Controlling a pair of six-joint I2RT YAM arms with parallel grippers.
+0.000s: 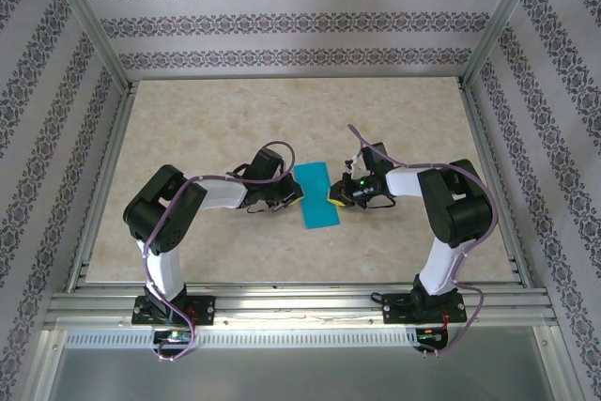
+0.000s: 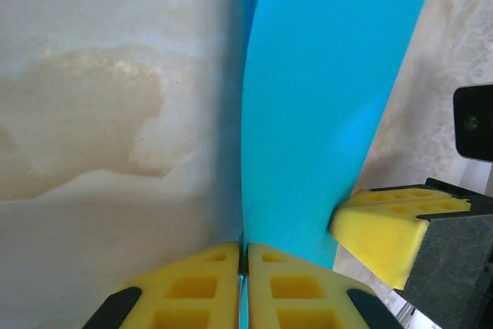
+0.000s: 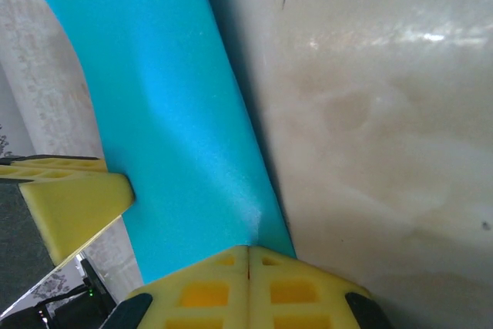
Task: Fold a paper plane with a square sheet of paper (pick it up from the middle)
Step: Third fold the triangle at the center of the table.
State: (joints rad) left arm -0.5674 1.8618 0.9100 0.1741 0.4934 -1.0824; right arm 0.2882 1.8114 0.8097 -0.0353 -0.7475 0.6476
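The square sheet of paper [image 1: 315, 194] is teal-blue and looks like a narrow folded rectangle on the table between the two arms. My left gripper [image 1: 297, 200] is at its left long edge and my right gripper [image 1: 332, 196] at its right long edge. In the left wrist view the yellow pads [image 2: 192, 290] are shut, with the paper [image 2: 323, 113] running into the slit between them. In the right wrist view the gripper [image 3: 248, 256] is shut on the paper's [image 3: 154, 113] edge, which dimples at the tips. The paper plane is out of view.
The beige marble-patterned table [image 1: 207, 119] is fenced by an aluminium frame [image 1: 103, 176] and patterned walls. The opposite gripper's yellow pad shows beside the paper in the left wrist view [image 2: 381, 229] and the right wrist view [image 3: 73, 198].
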